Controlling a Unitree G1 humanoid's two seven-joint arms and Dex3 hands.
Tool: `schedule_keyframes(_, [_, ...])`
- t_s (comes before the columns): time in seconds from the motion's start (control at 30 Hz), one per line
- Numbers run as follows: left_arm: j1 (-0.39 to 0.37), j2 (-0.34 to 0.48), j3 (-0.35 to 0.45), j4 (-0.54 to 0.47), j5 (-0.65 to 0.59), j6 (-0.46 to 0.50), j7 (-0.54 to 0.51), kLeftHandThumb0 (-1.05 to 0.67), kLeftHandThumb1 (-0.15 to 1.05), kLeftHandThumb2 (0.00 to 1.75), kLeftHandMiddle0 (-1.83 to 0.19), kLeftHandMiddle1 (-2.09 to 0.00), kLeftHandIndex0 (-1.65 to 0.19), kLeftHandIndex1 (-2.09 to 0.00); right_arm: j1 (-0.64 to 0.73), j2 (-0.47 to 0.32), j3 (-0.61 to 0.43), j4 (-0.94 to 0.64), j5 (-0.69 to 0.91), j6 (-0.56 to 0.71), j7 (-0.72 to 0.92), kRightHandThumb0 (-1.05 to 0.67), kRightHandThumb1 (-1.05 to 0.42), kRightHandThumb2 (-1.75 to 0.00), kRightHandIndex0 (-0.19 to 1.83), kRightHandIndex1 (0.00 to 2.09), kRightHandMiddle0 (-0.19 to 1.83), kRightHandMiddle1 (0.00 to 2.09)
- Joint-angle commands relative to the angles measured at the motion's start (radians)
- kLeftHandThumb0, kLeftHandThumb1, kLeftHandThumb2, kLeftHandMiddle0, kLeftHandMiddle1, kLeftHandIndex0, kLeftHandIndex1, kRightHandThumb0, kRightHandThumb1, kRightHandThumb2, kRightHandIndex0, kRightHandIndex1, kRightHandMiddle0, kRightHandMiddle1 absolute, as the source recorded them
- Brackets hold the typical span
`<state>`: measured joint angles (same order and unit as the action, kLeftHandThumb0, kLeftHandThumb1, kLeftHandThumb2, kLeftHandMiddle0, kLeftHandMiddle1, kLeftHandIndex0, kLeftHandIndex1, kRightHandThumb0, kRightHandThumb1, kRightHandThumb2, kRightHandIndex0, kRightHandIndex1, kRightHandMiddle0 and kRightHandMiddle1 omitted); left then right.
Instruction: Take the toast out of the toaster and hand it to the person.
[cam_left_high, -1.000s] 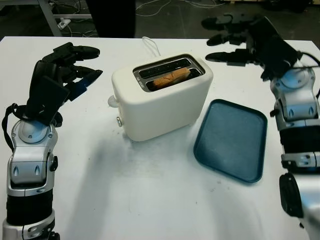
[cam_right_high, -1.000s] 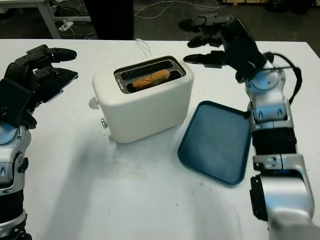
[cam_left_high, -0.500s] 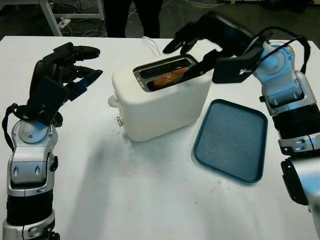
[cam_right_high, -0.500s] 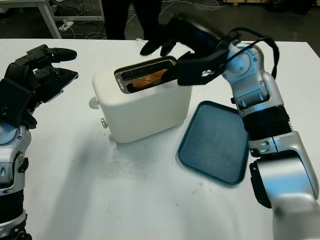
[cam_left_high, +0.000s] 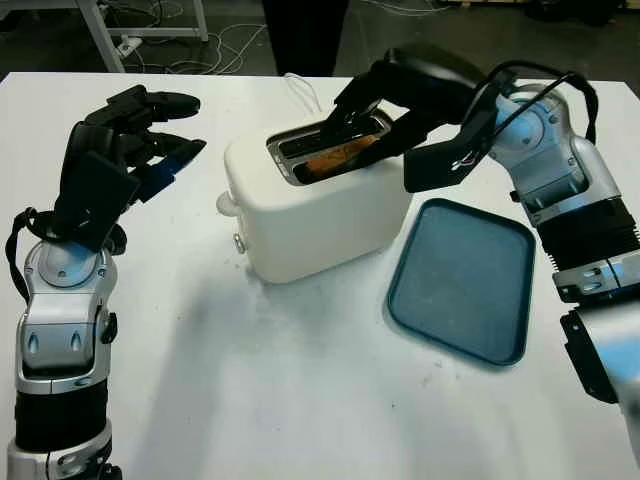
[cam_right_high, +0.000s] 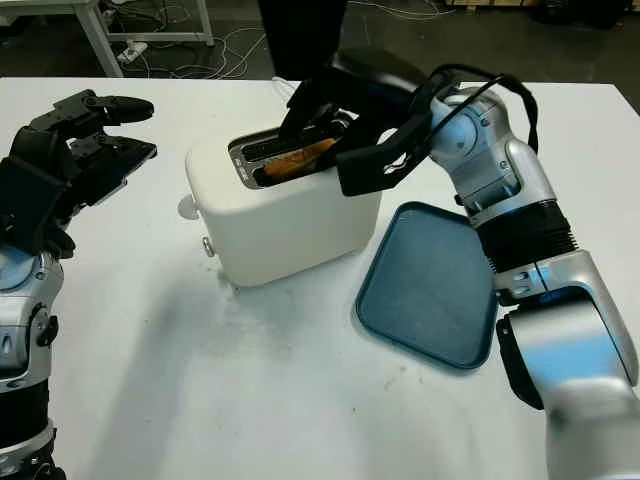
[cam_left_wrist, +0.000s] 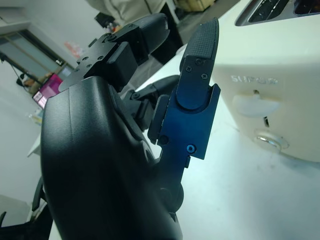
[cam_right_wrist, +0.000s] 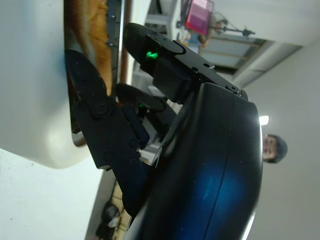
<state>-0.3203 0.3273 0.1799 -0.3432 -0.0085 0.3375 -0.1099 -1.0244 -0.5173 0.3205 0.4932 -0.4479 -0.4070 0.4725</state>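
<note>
We see the cream toaster (cam_left_high: 320, 205) standing on the white table (cam_left_high: 250, 380), and in its nearer slot sits a browned slice of toast (cam_left_high: 335, 158), its top edge just above the slot rim; the farther slot looks dark and we cannot tell its contents. Just beside the toaster, toward the robot's right, lies a dark blue tray (cam_left_high: 462, 280) with nothing on it.

Our right hand (cam_left_high: 375, 105) reaches over the toaster's top, its fingers pointing roughly level around the toast: one finger (cam_right_wrist: 90, 95) dips along the slot edge next to the bread, another lies on the far side. They do not pinch the slice yet.

Our left hand (cam_left_high: 125, 140) hangs in the air well apart from the toaster, on its lever side, holding nothing, open.

The left wrist view adds the toaster's end face with its lever (cam_left_wrist: 252, 107) and round knob (cam_left_wrist: 270, 140). The right wrist view shows a person's head beyond the hand shell; from the head camera we see dark trousers (cam_left_high: 305, 35) past the table's far edge.
</note>
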Motion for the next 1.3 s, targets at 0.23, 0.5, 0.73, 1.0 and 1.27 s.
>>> schedule_keyframes(0.23, [0.007,-0.002,0.001,-0.01,0.008,0.007,0.009,-0.55,0.89,0.0,-0.57,-0.95,-0.61,-0.62,-0.004,0.01,0.034,0.038,-0.02,-0.032,0.019,-0.27,-0.61,0.0,0.8,0.71,1.04,0.02])
schedule_keyframes(0.5, [0.005,-0.007,0.003,-0.001,0.005,-0.006,0.01,-0.56,0.88,0.0,-0.59,-0.95,-0.62,-0.62,0.016,0.02,0.058,0.019,-0.015,-0.048,0.046,-0.29,-0.63,0.0,0.9,0.74,1.14,0.06])
schedule_keyframes(0.73, [0.005,-0.004,0.003,0.003,0.007,-0.008,0.007,-0.56,0.88,0.0,-0.59,-0.94,-0.62,-0.61,0.059,0.016,0.063,0.005,-0.067,-0.158,-0.098,-0.55,-0.77,-0.02,1.23,1.67,1.03,1.58])
schedule_keyframes(1.0, [0.007,-0.005,0.004,-0.002,0.006,-0.001,0.007,-0.56,0.88,0.0,-0.6,-0.93,-0.62,-0.6,0.021,-0.006,0.07,0.098,-0.141,-0.268,-0.216,-0.5,-0.92,-0.29,1.26,1.75,1.0,1.74])
schedule_keyframes(1.27, [0.01,-0.003,0.003,-0.001,0.007,-0.005,0.004,-0.55,0.88,0.0,-0.6,-0.93,-0.62,-0.6,-0.047,0.006,0.008,0.155,-0.088,-0.248,-0.234,-0.46,-0.92,-0.32,1.17,1.75,0.89,1.75])
